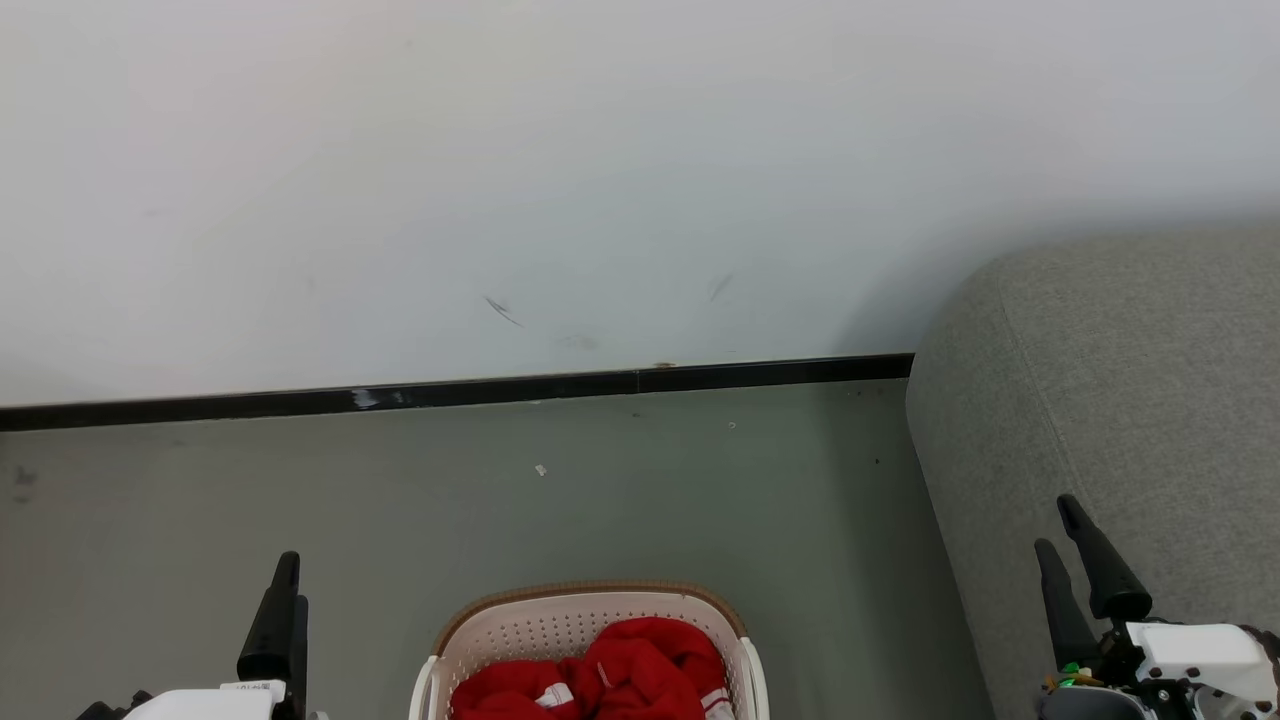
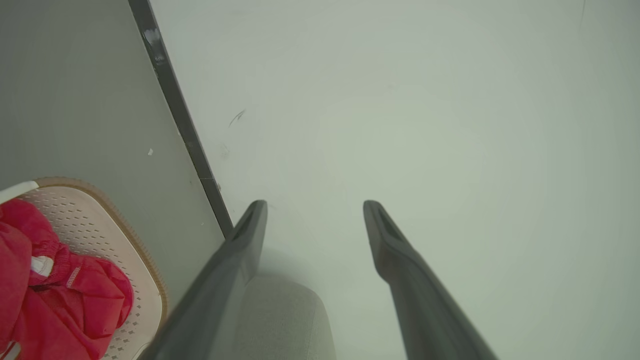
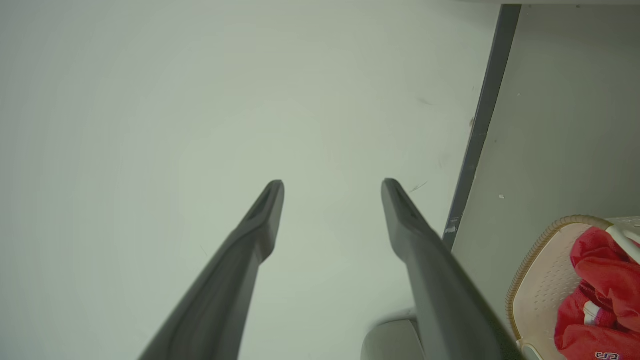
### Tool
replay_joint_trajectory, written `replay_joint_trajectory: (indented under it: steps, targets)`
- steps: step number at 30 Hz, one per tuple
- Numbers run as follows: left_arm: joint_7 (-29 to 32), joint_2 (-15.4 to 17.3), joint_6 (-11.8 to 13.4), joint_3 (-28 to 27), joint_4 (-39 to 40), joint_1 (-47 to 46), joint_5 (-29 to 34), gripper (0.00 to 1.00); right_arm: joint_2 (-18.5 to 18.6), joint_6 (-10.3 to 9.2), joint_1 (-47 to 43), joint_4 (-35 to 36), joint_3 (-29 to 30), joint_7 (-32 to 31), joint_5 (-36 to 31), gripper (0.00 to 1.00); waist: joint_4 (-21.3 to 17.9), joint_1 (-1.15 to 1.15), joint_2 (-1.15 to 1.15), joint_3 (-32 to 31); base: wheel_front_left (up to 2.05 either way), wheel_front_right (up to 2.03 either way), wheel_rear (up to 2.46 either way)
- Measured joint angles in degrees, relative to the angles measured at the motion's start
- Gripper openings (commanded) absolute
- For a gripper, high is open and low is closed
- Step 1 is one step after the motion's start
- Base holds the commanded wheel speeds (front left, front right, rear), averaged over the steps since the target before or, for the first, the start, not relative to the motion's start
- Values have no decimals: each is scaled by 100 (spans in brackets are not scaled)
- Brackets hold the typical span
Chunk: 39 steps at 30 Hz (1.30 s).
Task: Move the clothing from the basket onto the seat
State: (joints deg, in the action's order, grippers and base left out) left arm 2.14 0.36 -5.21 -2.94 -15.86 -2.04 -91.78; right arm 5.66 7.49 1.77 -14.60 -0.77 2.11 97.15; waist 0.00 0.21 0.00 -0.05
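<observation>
While one basket sits cut off at the bottom centre, the red clothing heaped inside impossible to count, the left gripper and right gripper flank it, both spread apart and empty; one grey seat occupies the right edge, a black baseboard behind.

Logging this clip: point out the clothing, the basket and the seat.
clothing (image 1: 650, 660), head view, top of the red heap.
basket (image 1: 530, 630), head view, perforated far wall.
seat (image 1: 1120, 380), head view, grey fabric side.
</observation>
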Motion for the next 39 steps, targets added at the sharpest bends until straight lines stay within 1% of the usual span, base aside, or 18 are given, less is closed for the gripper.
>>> replay_joint_trajectory:
  steps: [4, 8, 19, 24, 29, 39]
  targets:
    - [-76, 14, -4, 46, 15, -4, 60, 100, -1, 0, 3, 122, -2, 51, -46, 100, 1, 14, 0, -8, 0, 0, 0]
    - [-167, 65, -5, 113, 38, -73, 196, 100, 21, 0, 4, 181, -9, 120, -238, 100, 2, 24, 0, -16, 0, 0, 0]
    - [-387, 214, -48, 338, 133, -148, 745, 100, 212, 0, 107, 400, -149, 272, -804, 100, 8, 30, 0, -30, 0, 0, 0]
    - [-524, 304, -49, 414, 172, -230, 1131, 100, 293, 0, 108, 487, -229, 360, -1181, 100, 12, 22, 0, -26, 0, 0, 0]
    - [-632, 396, -51, 560, 179, -231, 1614, 100, 489, 0, 112, 536, -359, 465, -1762, 100, 16, 9, 0, -15, 0, 0, 0]
    - [-831, 481, -49, 677, 256, -357, 2641, 100, 675, 0, 205, 602, -556, 633, -2880, 100, 17, -11, 0, 13, 0, 0, 0]
